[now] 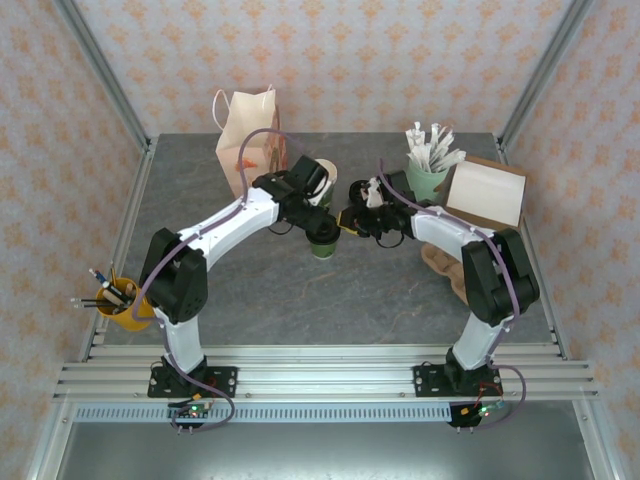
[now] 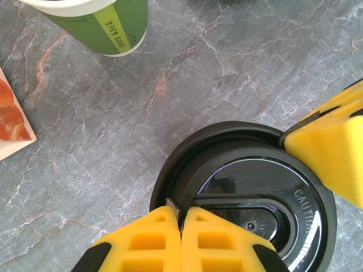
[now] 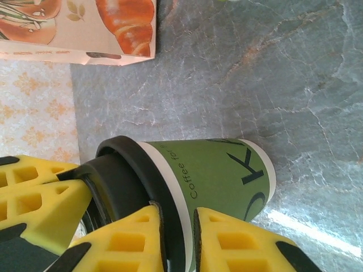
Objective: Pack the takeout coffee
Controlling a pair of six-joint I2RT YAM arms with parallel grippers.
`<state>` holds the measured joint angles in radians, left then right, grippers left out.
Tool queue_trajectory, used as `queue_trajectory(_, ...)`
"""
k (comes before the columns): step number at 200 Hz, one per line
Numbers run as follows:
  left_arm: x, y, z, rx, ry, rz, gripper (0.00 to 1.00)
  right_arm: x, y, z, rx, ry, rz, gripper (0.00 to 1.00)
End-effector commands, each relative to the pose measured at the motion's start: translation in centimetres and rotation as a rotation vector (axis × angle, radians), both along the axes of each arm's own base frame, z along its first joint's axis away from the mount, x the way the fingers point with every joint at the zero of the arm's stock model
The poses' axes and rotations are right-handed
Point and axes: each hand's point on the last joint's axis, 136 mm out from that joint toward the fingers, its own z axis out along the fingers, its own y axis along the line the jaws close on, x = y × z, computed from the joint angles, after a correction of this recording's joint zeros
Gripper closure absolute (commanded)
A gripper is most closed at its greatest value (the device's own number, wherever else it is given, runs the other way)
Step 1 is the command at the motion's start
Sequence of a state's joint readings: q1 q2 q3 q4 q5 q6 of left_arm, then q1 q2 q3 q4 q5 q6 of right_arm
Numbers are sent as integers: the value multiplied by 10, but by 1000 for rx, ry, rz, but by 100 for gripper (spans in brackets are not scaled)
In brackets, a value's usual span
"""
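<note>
A small paper cup with a dark green band and a cream-white rim (image 3: 215, 175) stands up straight in the middle of the grey stone-look table (image 2: 227, 73). It has a round black plastic lid (image 2: 244, 187) on top. The cup is right between my two hands.

My left hand (image 2: 180, 212) reaches it from the left. Its two yellow fingers are pressed tight together, and their tips rest on the left edge of the lid.

My right hand (image 3: 177, 211) reaches it from the right. Its yellow fingers are nearly together, one higher and one lower. They pinch the edge of the lid, just where the lid meets the rim of the cup.

A second green paper cup with a cream rim (image 2: 108, 22) stands a little farther back, apart from the first one. A pale paper bag with a croissant picture (image 3: 85, 28) stands far back and to the left of both cups.
</note>
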<state>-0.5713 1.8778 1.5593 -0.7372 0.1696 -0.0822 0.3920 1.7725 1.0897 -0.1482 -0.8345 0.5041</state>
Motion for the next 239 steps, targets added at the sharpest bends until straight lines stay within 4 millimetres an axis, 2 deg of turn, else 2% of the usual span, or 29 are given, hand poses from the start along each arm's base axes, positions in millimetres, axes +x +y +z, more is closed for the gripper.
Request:
queue_trajectory(1,-73,4,-114,73,396,-30,100,-138,-82,-170,-518,581,-38,82)
queue_trajectory(18,-71,4,-113,77,386,-32,100,-130,-79,-159,-516,547,-45,82)
queue_trajectory(29,-66,0,-102,61,360,-46,100,-115,-69,-139,-468,488,-49,81)
queue_trajectory(40,-56,-6,-84,36,301,-81,100,-96,-54,-110,-386,409,-56,79)
queue_trajectory(58,-40,-12,-53,37,199,-162,100,-60,-28,-48,-233,244,-62,71)
queue_trajectory(74,-30,-13,-33,65,141,-240,100,-35,-15,3,-125,127,-71,66)
queue_trajectory(86,-27,-12,-24,92,124,-292,100,-22,-13,31,-62,77,-73,64)
queue_trajectory(101,-26,-11,-16,124,123,-349,100,-9,-17,52,-11,46,-81,63)
queue_trajectory(123,-27,-15,-3,129,126,-415,100,9,-31,62,48,25,-127,62)
queue_trajectory(146,-27,-19,8,111,109,-460,100,15,-26,71,151,5,-95,61)
queue_trajectory(184,-23,-26,9,91,91,-475,100,10,-19,45,161,64,-39,61)
queue_trajectory(239,-18,-27,3,89,77,-447,100,-2,-10,24,165,132,14,64)
